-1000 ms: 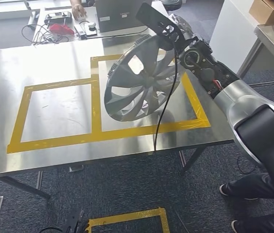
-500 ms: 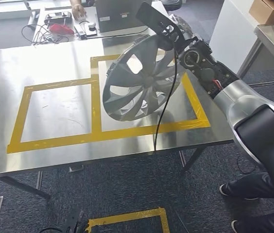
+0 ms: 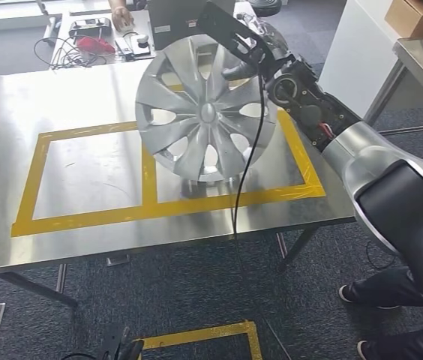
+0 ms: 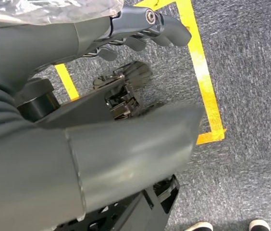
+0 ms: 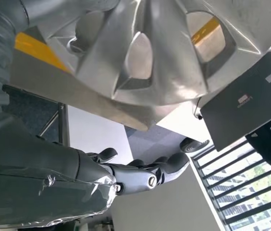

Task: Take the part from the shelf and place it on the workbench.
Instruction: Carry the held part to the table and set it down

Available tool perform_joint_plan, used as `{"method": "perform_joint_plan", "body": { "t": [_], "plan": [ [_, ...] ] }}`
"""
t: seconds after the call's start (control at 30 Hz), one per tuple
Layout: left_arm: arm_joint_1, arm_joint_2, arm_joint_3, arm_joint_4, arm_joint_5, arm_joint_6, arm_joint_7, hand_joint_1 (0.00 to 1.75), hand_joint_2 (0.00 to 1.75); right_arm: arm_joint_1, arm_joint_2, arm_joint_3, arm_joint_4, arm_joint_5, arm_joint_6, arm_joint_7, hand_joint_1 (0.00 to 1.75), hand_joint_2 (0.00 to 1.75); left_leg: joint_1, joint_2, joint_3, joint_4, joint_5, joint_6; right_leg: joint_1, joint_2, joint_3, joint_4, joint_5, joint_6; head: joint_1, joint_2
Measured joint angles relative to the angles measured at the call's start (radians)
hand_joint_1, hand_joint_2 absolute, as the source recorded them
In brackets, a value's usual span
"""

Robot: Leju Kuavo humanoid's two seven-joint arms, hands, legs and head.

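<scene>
Right hand (image 3: pixel 246 56) is open at the hubcap's upper rim, no longer gripping it, with dark fingers (image 3: pixel 233 71) in front of the face. In the right wrist view the hubcap (image 5: pixel 145 53) is apart from the hand (image 5: pixel 141 175), whose open fingers (image 5: pixel 170 163) are clear of the rim. The hubcap tilts, face toward the robot, its lower edge at or just above the workbench (image 3: pixel 85 172); contact cannot be confirmed. It sits over the tape outline (image 3: pixel 302 169) nearer this hand and overlaps the dividing strip. A black cable (image 3: pixel 243 180) hangs from the wrist across the hubcap. Left hand (image 4: pixel 141 29) hangs over grey carpet (image 4: pixel 250 86) with floor tape (image 4: pixel 203 72); fingers (image 4: pixel 174 31) are loosely extended, apart, holding nothing.
</scene>
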Motion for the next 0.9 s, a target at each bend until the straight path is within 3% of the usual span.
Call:
{"method": "perform_joint_plan", "body": {
  "t": [0.9],
  "plan": [
    [0.009,0.0,0.0,0.0,0.006,0.0,0.0,0.0,0.0,-0.012,0.013,0.008,0.002,0.011,-0.013,-0.005,0.0,1.75,0.0,0.0,0.0,0.0,0.0,0.0,0.0,0.0,0.0,0.0,0.0,0.0,0.0,0.0]
  ]
}}
